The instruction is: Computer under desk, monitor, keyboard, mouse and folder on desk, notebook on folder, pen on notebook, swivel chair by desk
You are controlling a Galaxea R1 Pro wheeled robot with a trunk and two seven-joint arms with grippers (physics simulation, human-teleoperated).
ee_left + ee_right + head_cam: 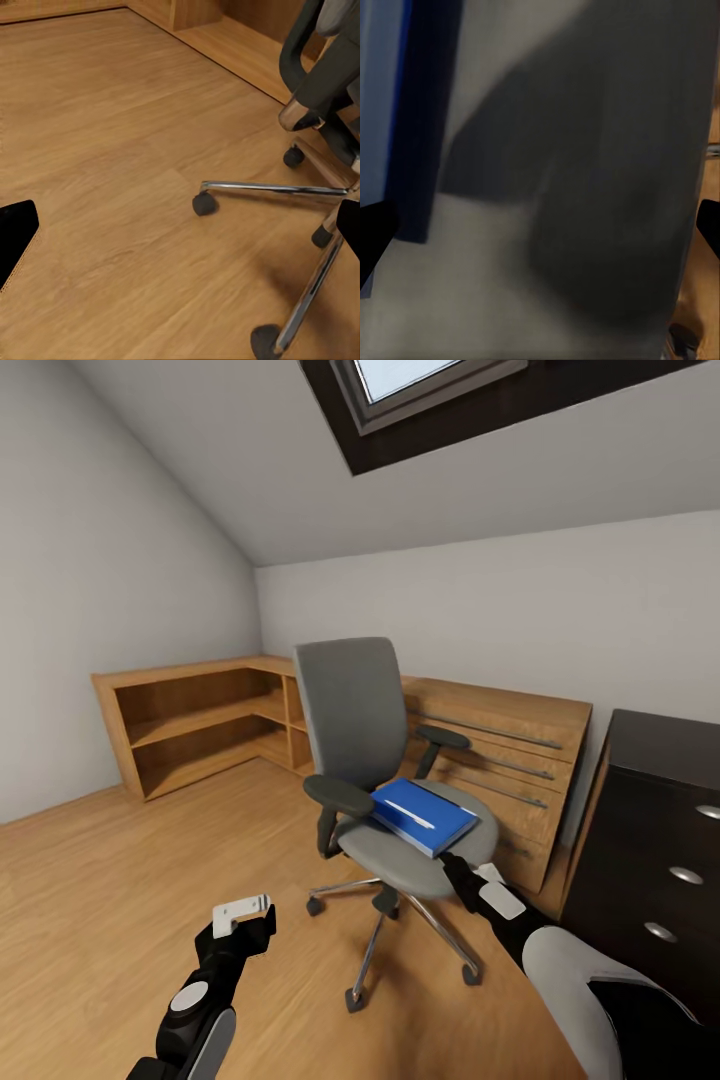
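Right gripper sits at the near edge of the swivel chair seat, jaws spread, nothing held, just short of the folder. Folder lies flat on the seat with the pen on top. Left gripper hovers over the wood floor near the chair's castors, jaws open and empty. Wooden dresser stands behind the chair, low shelf unit to its left, black desk pedestal at right.
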